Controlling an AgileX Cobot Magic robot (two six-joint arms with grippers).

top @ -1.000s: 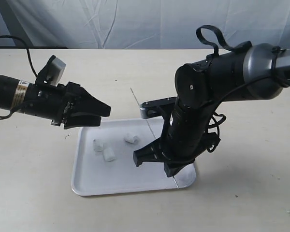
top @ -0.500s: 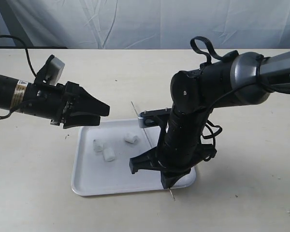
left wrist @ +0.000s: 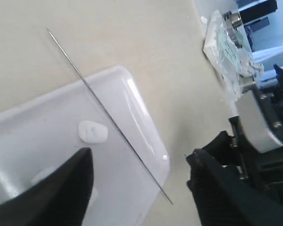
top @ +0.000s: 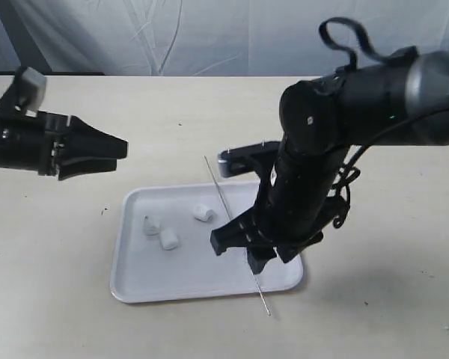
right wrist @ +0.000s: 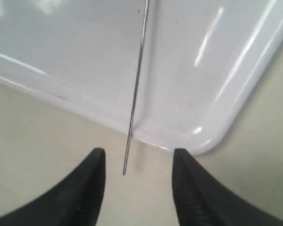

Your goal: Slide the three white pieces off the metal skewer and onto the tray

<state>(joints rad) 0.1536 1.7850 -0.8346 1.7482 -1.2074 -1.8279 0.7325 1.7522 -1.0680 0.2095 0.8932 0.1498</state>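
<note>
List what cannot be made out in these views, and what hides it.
Exterior view: the right claw and its arm cover the middle of the thin grey metal skewer.
Left wrist view: only one small white soft piece is clear; the left claw blocks the others.
Right wrist view: picture edges cut off the glossy white rectangular tray; no pieces show.

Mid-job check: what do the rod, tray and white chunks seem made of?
Thin straight grey rod: likely bare metal, fine and rigid-looking. Glossy white rectangular tray: plastic or enamelled, unclear; bright streaked reflections. Three small white chunks: matte, rounded, soft-looking, perhaps marshmallow.
</note>
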